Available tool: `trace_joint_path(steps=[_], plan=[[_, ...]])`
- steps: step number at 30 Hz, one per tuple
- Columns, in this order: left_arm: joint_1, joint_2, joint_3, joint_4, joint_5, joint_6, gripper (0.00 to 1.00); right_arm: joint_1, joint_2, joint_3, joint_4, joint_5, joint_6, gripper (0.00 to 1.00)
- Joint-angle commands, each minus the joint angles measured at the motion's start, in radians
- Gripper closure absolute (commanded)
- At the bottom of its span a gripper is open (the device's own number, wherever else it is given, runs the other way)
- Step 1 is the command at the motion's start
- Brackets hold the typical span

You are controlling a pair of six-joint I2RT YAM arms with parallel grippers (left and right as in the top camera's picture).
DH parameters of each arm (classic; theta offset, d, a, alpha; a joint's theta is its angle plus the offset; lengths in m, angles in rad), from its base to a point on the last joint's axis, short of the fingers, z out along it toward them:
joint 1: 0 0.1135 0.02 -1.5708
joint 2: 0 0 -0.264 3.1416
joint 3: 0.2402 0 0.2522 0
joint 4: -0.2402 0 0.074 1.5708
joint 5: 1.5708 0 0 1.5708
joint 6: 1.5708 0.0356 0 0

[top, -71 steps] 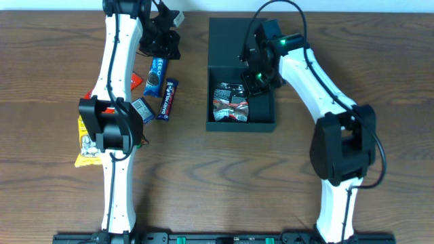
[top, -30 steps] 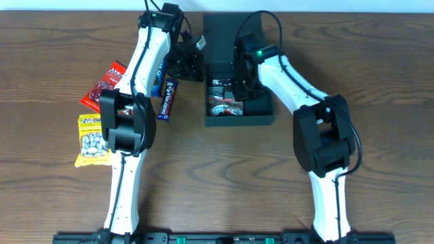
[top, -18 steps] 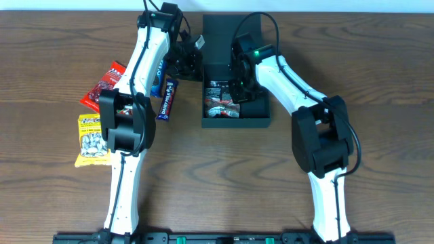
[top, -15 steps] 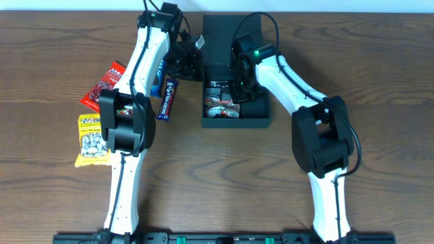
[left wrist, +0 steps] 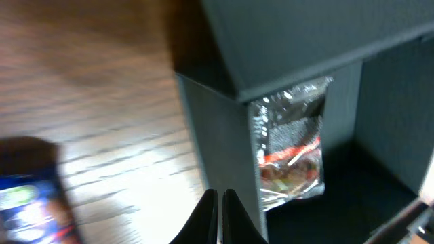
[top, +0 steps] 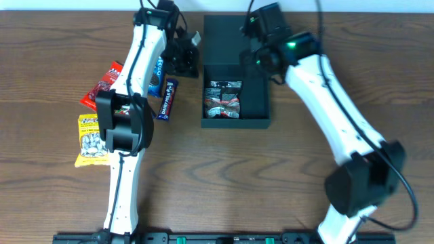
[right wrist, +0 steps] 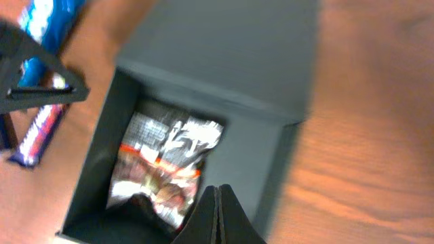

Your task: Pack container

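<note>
Right arm is up and out of the container [top: 256,102] since a second ago; it now rides high over the back edge, near the flap lid [top: 226,35].

Container sits in the middle of the table [top: 393,68], open, lid laid flat behind. One silver-and-red packet [top: 222,100] lies in its left half.

Right gripper [right wrist: 217,203]: fingers pressed together, nothing between them.

Left gripper [left wrist: 218,203]: likewise closed and empty, tips low just outside the box's left wall; touching or not, cannot tell. Left arm stretched far forward, wrist bent toward the box.

Blue bar [top: 167,97] lies just left of the box.

Judgement: thin cardboard, light, walls fairly stiff yet easily dented; likely to skate on the table if nudged. Best hold is a pinch on a wall's top rim, or the lid's free far edge for folding it over.
</note>
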Motion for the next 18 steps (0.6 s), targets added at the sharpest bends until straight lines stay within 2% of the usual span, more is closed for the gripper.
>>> trace_joint_path(steps=[1, 3, 4, 7, 8, 9, 12, 16, 17, 18], plan=[[0.029, -0.075, 0.088, -0.002, -0.126, -0.036, 0.94, -0.056, -0.076, 0.004, 0.024, 0.090, -0.017, 0.99], [0.038, -0.108, 0.127, -0.008, -0.253, -0.061, 0.94, -0.092, -0.111, 0.004, 0.039, 0.091, -0.017, 0.99], [0.042, -0.130, 0.140, -0.011, -0.325, -0.072, 0.94, -0.114, -0.127, 0.004, 0.044, 0.091, -0.017, 0.95], [0.063, -0.195, 0.142, -0.010, -0.459, -0.059, 0.94, -0.181, -0.166, 0.004, 0.050, 0.091, -0.017, 0.70], [0.071, -0.211, 0.142, -0.010, -0.490, -0.043, 0.94, -0.199, -0.173, 0.004, 0.049, 0.090, -0.017, 0.57], [0.083, -0.227, 0.142, -0.011, -0.519, -0.021, 0.94, -0.218, -0.180, 0.004, 0.049, 0.090, -0.017, 0.53], [0.127, -0.247, 0.142, -0.027, -0.531, 0.048, 0.94, -0.258, -0.192, 0.004, 0.048, 0.090, -0.017, 0.38], [0.207, -0.239, 0.135, -0.087, -0.517, 0.054, 0.94, -0.280, -0.195, 0.004, 0.038, 0.090, -0.017, 0.29], [0.231, -0.238, 0.131, -0.098, -0.495, 0.055, 0.89, -0.281, -0.195, 0.004, 0.039, 0.091, -0.017, 0.26], [0.247, -0.238, 0.127, -0.100, -0.468, 0.062, 0.79, -0.283, -0.195, 0.004, 0.041, 0.091, -0.019, 0.24]])
